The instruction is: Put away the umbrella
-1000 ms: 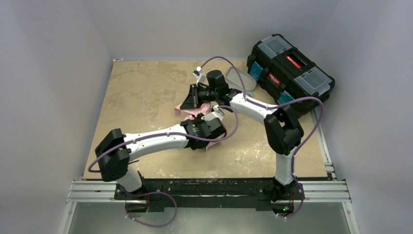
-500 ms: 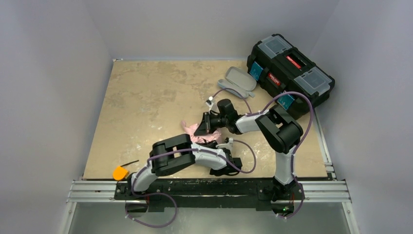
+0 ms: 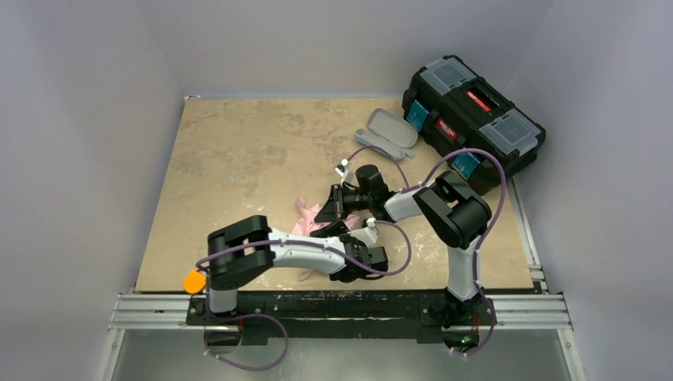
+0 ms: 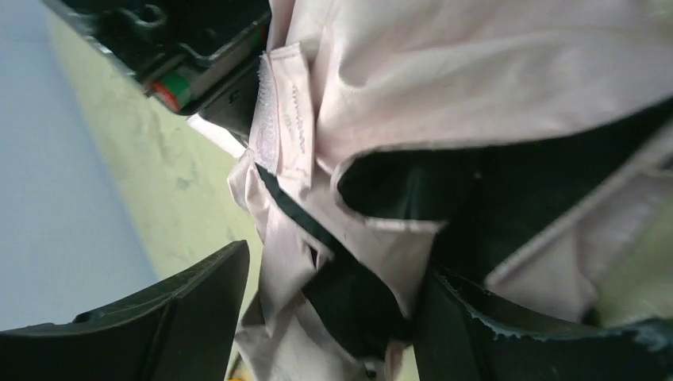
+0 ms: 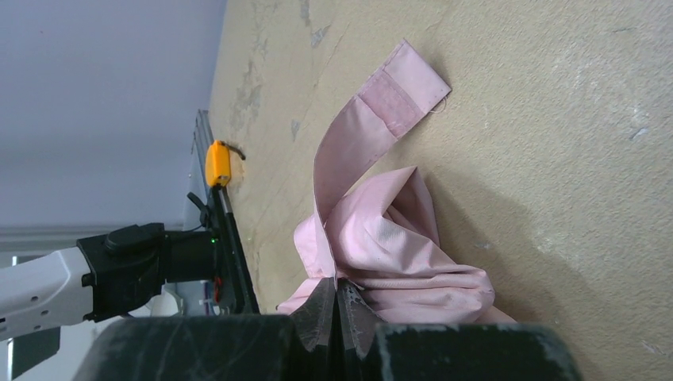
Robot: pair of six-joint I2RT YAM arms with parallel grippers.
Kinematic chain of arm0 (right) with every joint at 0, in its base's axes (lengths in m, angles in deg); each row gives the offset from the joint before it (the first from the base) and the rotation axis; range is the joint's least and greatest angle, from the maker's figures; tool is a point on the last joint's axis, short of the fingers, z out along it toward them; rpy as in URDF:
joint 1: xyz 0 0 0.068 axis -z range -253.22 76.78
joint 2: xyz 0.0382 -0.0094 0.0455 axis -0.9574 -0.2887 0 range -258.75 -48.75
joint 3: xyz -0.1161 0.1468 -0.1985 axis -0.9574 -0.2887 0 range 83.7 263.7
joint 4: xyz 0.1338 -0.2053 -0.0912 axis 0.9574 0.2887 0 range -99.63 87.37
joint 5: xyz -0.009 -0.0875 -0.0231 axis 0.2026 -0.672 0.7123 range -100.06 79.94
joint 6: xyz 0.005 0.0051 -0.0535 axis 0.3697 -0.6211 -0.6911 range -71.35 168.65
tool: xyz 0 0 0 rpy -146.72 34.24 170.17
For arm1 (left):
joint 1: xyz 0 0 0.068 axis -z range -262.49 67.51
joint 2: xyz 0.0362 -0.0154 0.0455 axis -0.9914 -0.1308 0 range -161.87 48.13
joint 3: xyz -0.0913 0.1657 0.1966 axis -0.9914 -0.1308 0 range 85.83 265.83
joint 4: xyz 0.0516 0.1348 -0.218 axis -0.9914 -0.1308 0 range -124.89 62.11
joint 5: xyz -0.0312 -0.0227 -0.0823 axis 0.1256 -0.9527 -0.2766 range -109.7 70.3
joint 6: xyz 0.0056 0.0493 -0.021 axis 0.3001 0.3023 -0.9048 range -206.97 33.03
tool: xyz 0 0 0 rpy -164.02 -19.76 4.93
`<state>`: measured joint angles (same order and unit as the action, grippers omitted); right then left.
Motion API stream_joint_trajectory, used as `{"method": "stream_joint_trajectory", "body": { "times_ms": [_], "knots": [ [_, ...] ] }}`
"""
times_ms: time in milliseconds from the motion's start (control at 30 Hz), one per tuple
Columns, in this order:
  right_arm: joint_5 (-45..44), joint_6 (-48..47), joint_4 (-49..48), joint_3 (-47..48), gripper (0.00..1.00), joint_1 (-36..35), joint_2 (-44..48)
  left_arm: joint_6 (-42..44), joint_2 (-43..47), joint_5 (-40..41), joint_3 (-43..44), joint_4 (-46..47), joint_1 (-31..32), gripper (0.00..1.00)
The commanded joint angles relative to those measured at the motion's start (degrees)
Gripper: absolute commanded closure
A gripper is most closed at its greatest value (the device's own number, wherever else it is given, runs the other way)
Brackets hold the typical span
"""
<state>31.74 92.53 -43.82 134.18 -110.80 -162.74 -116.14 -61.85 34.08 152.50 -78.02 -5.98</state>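
Observation:
The umbrella [image 3: 305,225] lies crumpled on the table near the front, pale pink fabric with black lining; its shaft and handle are hidden. In the right wrist view the pink canopy [image 5: 397,246] and its strap lie on the table, and my right gripper [image 5: 334,290] is shut, pinching a fold of the fabric; in the top view this gripper [image 3: 324,213] is over the umbrella. My left gripper [image 3: 340,265] is low, near the front edge. In its wrist view its jaws [image 4: 333,274] stand wide apart with umbrella fabric [image 4: 444,71] hanging between them.
A grey oval case [image 3: 386,127] lies at the back right beside a black toolbox [image 3: 472,111]. A small orange object [image 3: 194,281] sits at the front left edge, also visible in the right wrist view [image 5: 217,163]. The two arms cross closely at the front centre.
The right gripper has dragged the umbrella from mid-table toward the front. The left arm has folded back and its gripper has moved toward the front edge, at the fabric.

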Motion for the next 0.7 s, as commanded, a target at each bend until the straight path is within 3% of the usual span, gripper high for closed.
{"method": "stream_joint_trajectory", "body": {
  "times_ms": [0, 167, 367, 667],
  "knots": [
    [-3.37, -3.45, 8.31, -1.82, 1.0, -0.47, -3.69, 0.26, 8.34, -11.66, -0.26, 4.38, 0.51, 0.29],
    [-3.71, -3.59, 8.58, -1.79, 1.0, -0.43, -3.21, 1.47, 18.51, -19.14, -0.54, 4.83, -3.04, 0.25],
    [-4.23, -3.61, 9.25, -1.72, 1.0, -0.47, -1.91, 0.7, 29.4, -32.31, -9.5, 15.06, -11.77, 0.23],
    [-4.3, -4.06, 11.54, -0.67, 1.0, -0.47, 0.48, -0.2, 28.38, -50.38, -22.79, 33.6, -21.97, 0.18]
  ]
}}
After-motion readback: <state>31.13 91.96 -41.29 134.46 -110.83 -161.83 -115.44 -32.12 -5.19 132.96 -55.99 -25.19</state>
